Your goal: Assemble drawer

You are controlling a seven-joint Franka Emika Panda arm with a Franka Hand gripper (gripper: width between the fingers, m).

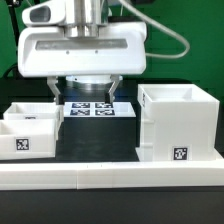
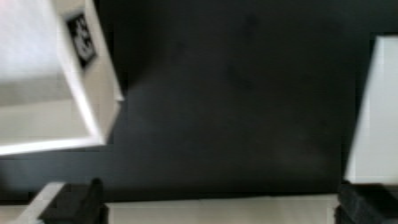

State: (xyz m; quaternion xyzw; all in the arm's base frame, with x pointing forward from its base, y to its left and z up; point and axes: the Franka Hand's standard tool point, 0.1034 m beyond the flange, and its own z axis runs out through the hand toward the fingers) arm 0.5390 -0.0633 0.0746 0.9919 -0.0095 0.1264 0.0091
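Note:
The tall white drawer shell (image 1: 180,122) stands on the black table at the exterior view's right, with a tag low on its front. Two shallow white trays (image 1: 30,112) (image 1: 25,140) sit one behind the other at the exterior view's left. My gripper (image 1: 84,94) hangs above the table between them, open and empty, touching neither. In the wrist view the gripper (image 2: 217,205) shows two dark fingertips (image 2: 71,202) spread wide apart. A tagged tray (image 2: 50,95) lies to one side of the gripper and the shell's edge (image 2: 379,115) to the other.
The marker board (image 1: 92,108) lies flat on the table behind the gripper. The long low white border wall (image 1: 110,172) runs along the front edge; it also shows as a pale strip in the wrist view (image 2: 214,195). Black table (image 2: 231,100) lies between tray and shell.

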